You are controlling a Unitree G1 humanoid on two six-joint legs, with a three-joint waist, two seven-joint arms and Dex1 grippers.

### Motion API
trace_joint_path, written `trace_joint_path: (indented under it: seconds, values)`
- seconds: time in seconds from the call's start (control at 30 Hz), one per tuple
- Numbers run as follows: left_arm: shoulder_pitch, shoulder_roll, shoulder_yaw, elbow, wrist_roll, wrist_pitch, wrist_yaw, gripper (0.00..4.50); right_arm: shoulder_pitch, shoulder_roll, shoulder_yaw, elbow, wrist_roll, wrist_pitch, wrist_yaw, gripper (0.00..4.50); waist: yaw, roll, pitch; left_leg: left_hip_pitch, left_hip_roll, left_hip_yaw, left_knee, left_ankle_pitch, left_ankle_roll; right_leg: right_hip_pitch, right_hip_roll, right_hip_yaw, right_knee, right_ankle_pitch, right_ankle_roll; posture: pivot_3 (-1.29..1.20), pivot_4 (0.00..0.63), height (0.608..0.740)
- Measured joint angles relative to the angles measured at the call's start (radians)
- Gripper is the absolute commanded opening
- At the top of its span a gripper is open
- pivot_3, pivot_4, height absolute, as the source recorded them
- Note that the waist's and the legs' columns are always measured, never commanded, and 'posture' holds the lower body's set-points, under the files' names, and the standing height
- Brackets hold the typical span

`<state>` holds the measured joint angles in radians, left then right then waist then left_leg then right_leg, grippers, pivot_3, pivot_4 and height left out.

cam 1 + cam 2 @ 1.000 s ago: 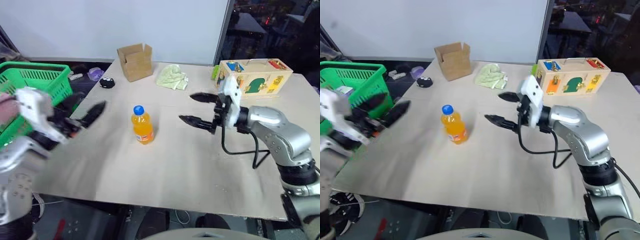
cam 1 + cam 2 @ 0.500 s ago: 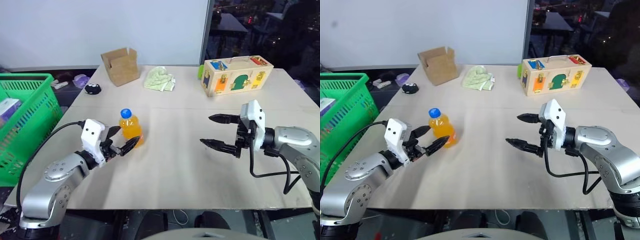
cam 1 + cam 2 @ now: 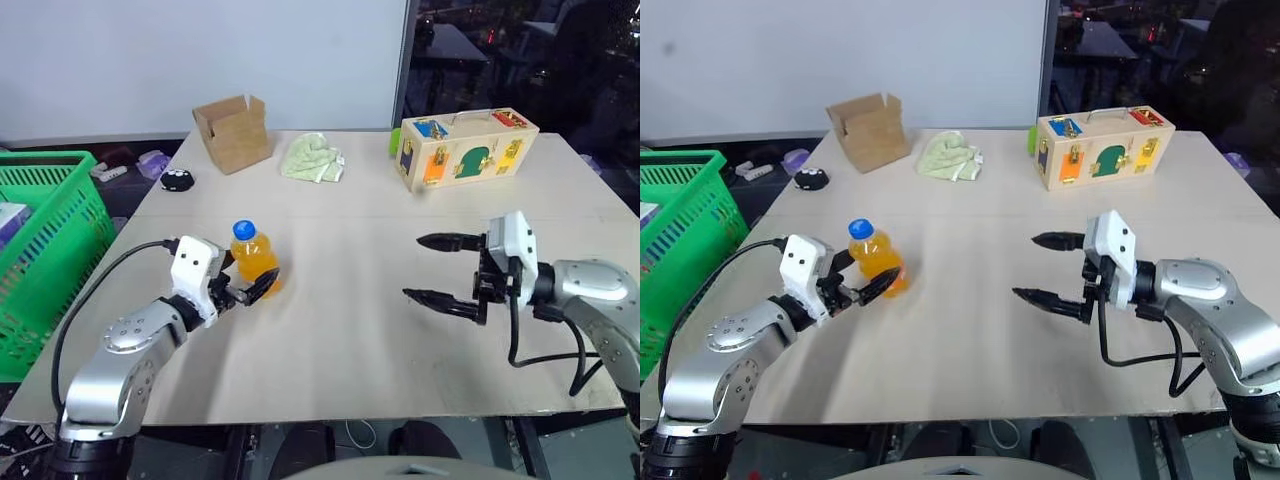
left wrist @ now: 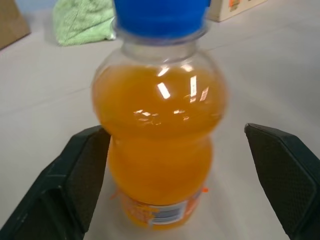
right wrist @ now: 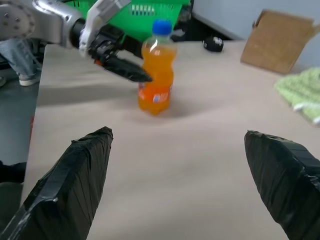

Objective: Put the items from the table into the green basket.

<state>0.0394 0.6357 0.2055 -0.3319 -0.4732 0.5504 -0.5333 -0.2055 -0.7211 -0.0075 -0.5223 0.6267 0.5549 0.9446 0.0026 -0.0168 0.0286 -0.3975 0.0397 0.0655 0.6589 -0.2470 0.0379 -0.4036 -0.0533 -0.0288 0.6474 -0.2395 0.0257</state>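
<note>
On the counter (image 3: 350, 330), the orange-drink bottle (image 3: 255, 257) is bracketed by the wide-open left claw (image 3: 243, 284), so closure is judged next; the right claw (image 3: 440, 270) is also spread, empty.

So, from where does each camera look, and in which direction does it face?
Left and right eye views: on the head, facing forward and down over the table; both arms show, left claw at the orange bottle, right claw open.
Left wrist view: along the open left claw's fingers, facing the bottle between them.
Right wrist view: along the right claw, facing across the table toward the bottle.
Shared: the bottle shows in all views.
</note>
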Motion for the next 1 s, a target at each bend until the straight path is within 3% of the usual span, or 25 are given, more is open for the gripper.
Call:
trace_joint_path:
  seconds: [0.4, 0.43, 0.53, 1.0]
  values:
    - [-0.069, 0.001, -0.018, 0.097, 0.048, 0.002, -0.028, 4.43, -0.095, 0.062, 0.060, -0.010, -0.018, 0.003, -0.035, 4.50, -0.018, 0.000, 0.000, 0.000, 0.000, 0.001, 0.000, 0.000, 0.000, 0.000, 0.000, 0.000, 0.001, 0.000, 0.000, -0.07, 0.000, 0.740]
    - [-0.076, -0.003, -0.018, 0.107, 0.048, 0.001, -0.029, 3.92, -0.098, 0.064, 0.067, -0.010, -0.023, 0.003, -0.040, 4.50, -0.018, 0.000, 0.000, 0.000, 0.000, 0.001, 0.000, 0.000, 0.000, 0.000, 0.000, 0.000, 0.001, 0.000, 0.000, -0.07, 0.000, 0.740]
    - [-0.101, -0.024, -0.017, 0.135, 0.046, -0.001, -0.033, 2.99, -0.106, 0.078, 0.077, -0.010, -0.024, 0.014, -0.059, 4.50, -0.020, 0.000, 0.000, 0.000, 0.000, 0.001, 0.000, 0.000, 0.000, 0.000, 0.000, 0.001, 0.001, 0.001, 0.001, -0.07, 0.000, 0.740]
    - [-0.065, -0.078, 0.055, 0.103, 0.007, -0.020, -0.019, 2.98, -0.166, 0.109, 0.111, 0.050, -0.029, 0.035, -0.041, 4.50, -0.013, -0.002, 0.000, 0.000, 0.000, 0.000, 0.000, 0.000, 0.000, -0.001, 0.000, 0.001, 0.002, 0.001, 0.001, 0.03, 0.000, 0.740]
